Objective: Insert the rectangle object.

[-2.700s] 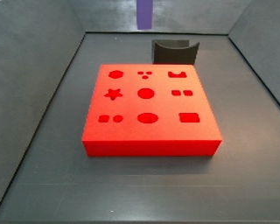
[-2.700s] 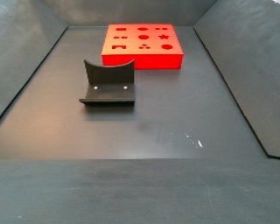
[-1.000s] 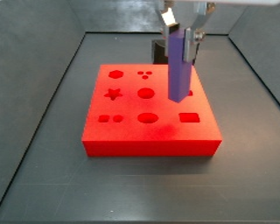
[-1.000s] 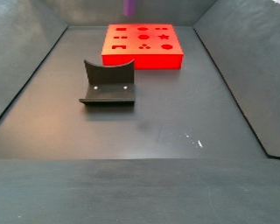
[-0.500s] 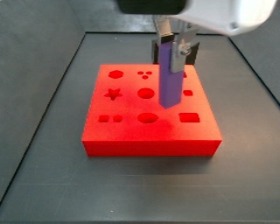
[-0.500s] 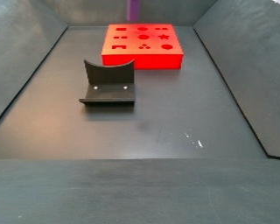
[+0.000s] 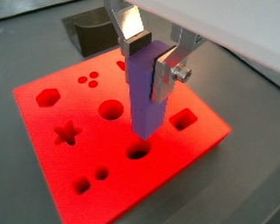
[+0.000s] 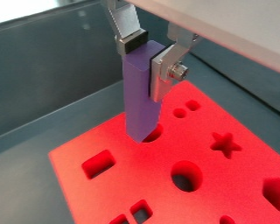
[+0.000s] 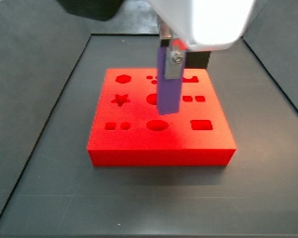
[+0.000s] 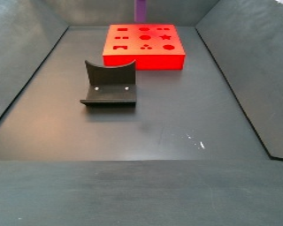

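Two pincer (image 7: 150,54) fingers clamp rectangle object (image 7: 143,92) upright, tip over red block (image 7: 60,166), clear of edges

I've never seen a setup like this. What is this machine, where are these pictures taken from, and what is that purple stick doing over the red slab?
It is a robot arm ending in a gripper: two flat silver jaws that pinch things. Two cameras ride on its wrist and look down past the jaws; two more stand beside the work surface. The jaws are shut on the rectangle object, a slim purple-blue bar held upright, its lower end above the red block. That block lies on the dark floor and has holes of many shapes: circles, a star, a hexagon, rectangles. In both wrist views the bar's tip hangs close above a round hole, not yet inside any opening. The dark grey curved holder stands apart from the block and is empty.
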Motion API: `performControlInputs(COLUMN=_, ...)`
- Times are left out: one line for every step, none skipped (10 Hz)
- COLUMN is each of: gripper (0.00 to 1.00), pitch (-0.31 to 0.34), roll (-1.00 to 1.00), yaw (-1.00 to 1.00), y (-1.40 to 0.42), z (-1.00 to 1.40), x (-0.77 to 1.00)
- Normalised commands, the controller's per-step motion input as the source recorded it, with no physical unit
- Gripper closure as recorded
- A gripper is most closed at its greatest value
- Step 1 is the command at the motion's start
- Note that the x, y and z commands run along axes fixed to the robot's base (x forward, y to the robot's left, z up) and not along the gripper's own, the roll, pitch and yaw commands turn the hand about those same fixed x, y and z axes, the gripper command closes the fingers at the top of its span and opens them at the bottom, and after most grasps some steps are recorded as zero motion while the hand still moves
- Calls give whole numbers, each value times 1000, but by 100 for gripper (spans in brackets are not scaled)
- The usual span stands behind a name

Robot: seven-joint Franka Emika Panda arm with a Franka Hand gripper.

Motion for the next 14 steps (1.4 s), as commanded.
performControlInputs(gripper=100, pitch=290, roll=257, yaw=-471, y=-137, z=20, x=9)
performControlInputs(gripper=100, pitch=226, roll=151, yaw=-423, y=-269, z=0, x=211)
performControlInputs(gripper=100, pitch=127, roll=19, yaw=-446, y=-217, z=0, x=269)
performControlInputs(gripper=100, pitch=50, roll=0, yaw=-429, y=-177, z=0, x=183)
performControlInputs(gripper=100, pitch=0, roll=-23, yaw=-191, y=-69, z=0, x=3)
performControlInputs(gripper=100, pitch=0, roll=0, yaw=-289, y=-94, z=-109, x=394)
performControlInputs(gripper=100, pitch=-64, roll=-63, yaw=-594, y=0, z=-109, x=497)
performControlInputs(gripper=100, pitch=-73, roll=0, yaw=-580, y=54, z=-183, x=609)
performControlInputs(gripper=100, pitch=-26, roll=64, yaw=-460, y=29, z=-274, x=763)
performControlInputs(gripper=100, pitch=-16, roll=23, yaw=-371, y=60, z=-137, x=871)
performControlInputs(gripper=100, pitch=-34, roll=0, yaw=-340, y=89, z=-11, x=906)
performControlInputs(gripper=100, pitch=-29, roll=0, yaw=-309, y=83, z=0, x=940)
performControlInputs(gripper=100, pitch=0, roll=90, yaw=-306, y=34, z=0, x=911)
performControlInputs(gripper=100, pitch=0, roll=281, yaw=-283, y=31, z=0, x=780)
